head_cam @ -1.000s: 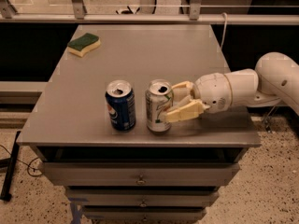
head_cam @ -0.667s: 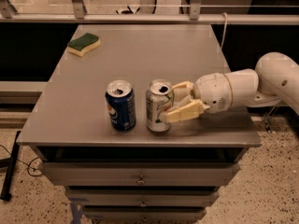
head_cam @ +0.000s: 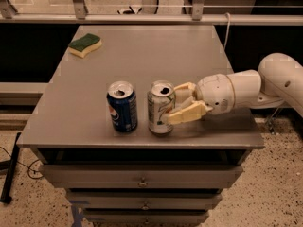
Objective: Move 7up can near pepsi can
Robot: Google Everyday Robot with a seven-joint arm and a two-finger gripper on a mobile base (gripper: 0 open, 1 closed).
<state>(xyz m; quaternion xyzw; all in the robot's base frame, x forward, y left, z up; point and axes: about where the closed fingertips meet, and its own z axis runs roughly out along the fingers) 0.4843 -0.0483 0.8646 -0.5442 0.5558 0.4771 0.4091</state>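
Nothing has shifted: the 7up (head_cam: pixel 160 109) stands upright, long axis vertical, opened top up, near the worktop's (head_cam: pixel 142 56) front edge, just right of the pepsi (head_cam: pixel 122 107). From the right, the claw (head_cam: pixel 177 102) opens around the 7up, its fingers hiding the can's right side.

dim, warm overhead light bathes gripper (head_cam: pixel 173 103) beside the 7up can (head_cam: pixel 158 111).

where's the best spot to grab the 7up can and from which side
Mid-body, from the side away from the pepsi can, which crowds the other. The 7up can stands upright; the gripper is there, fingers opening at its wall.
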